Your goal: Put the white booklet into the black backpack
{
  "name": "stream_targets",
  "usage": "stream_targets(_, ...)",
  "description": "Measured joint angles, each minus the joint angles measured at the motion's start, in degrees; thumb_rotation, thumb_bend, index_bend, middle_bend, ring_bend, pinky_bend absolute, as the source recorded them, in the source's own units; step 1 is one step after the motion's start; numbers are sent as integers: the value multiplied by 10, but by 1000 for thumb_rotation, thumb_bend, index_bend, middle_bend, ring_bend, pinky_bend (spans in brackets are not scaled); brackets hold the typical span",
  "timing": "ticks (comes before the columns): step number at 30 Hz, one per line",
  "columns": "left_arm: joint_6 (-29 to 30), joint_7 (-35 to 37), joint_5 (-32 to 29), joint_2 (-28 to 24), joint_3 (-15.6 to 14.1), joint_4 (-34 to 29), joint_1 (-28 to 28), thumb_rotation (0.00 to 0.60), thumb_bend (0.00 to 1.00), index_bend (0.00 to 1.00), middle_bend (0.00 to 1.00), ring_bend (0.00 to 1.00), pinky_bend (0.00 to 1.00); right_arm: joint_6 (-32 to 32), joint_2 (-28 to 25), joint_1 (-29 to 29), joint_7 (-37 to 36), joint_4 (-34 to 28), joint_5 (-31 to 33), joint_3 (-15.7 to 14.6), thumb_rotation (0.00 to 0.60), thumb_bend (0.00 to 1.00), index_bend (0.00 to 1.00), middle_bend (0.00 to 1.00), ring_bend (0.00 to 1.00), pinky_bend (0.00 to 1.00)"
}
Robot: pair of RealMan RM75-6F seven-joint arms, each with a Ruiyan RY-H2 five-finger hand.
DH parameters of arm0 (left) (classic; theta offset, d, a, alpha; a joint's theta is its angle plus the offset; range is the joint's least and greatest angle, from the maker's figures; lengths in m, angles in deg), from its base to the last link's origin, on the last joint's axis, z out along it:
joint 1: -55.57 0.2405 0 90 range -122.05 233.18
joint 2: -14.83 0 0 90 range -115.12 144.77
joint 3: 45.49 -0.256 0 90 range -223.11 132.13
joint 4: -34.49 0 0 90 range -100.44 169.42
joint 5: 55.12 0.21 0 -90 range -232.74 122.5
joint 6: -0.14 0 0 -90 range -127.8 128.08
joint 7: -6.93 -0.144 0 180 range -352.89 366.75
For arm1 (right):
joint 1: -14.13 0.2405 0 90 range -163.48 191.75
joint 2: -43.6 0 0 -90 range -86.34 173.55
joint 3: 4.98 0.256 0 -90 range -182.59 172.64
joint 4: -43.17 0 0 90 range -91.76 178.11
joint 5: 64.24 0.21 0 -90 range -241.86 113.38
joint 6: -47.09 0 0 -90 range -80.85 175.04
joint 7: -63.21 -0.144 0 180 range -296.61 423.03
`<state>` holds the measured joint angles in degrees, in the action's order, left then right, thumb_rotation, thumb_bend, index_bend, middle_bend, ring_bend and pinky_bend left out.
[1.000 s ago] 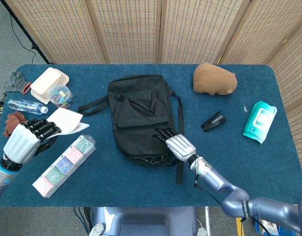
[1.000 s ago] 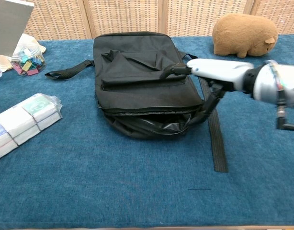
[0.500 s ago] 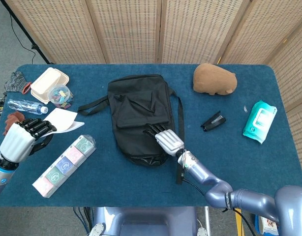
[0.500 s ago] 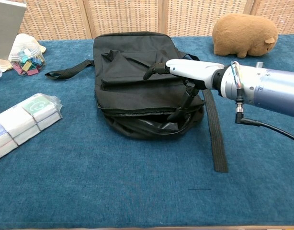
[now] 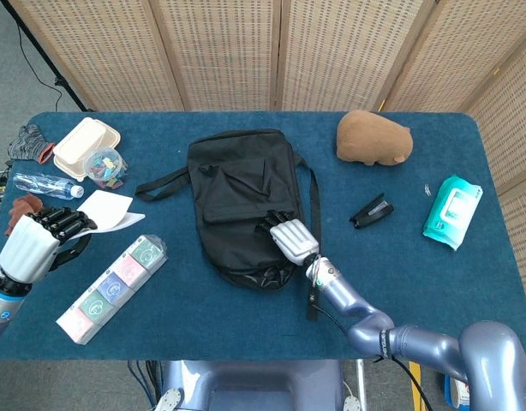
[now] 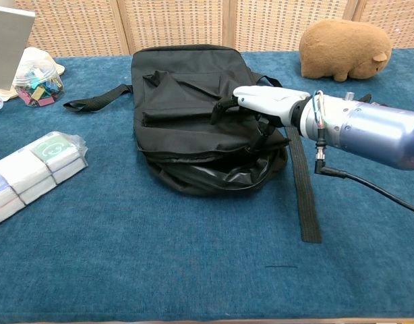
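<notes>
White booklet (image 5: pixel 109 211) held in our left hand (image 5: pixel 36 241) at the tabletop's (image 5: pixel 469 282) far left edge, well apart from the black backpack (image 5: pixel 244 205) at centre, our right hand (image 5: pixel 292 239) closing around the backpack's open lower edge, fingers curling over the fabric.

We see a matt black cloth backpack (image 5: pixel 244 202) lying on a blue, carpet-like table cover (image 5: pixel 469 282); its inner lining shines where the mouth gapes. The right hand (image 5: pixel 293 239) has a smooth white plastic shell, its arm (image 6: pixel 379 131) glossy bluish metal. The booklet (image 5: pixel 110 211) looks like plain white paper. The brown toy (image 5: pixel 374 138) is fuzzy plush. Woven cane screens (image 5: pixel 220 51) stand behind.
</notes>
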<state>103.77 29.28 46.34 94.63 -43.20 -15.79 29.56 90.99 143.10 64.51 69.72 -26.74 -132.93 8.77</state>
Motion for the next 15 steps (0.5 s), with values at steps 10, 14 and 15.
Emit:
stream_targets(10, 7, 13, 2, 12, -6, 21, 5, 600, 625, 821, 674, 559, 749, 21, -1, -11, -25, -4, -14, -9, 600, 1000, 547, 496, 421, 655)
stream_targets(14, 15, 24, 3, 19, -9, 37, 10, 600, 625, 821, 675, 559, 749, 24, -16, -19, -37, -38, -18, -14, 600, 1000, 558, 504, 427, 663)
stream_targets(15, 19, 28, 4, 22, -10, 43, 11, 600, 625, 821, 675, 559, 749, 25, -20, -22, -40, -48, -17, -14, 600, 1000, 558, 504, 427, 663)
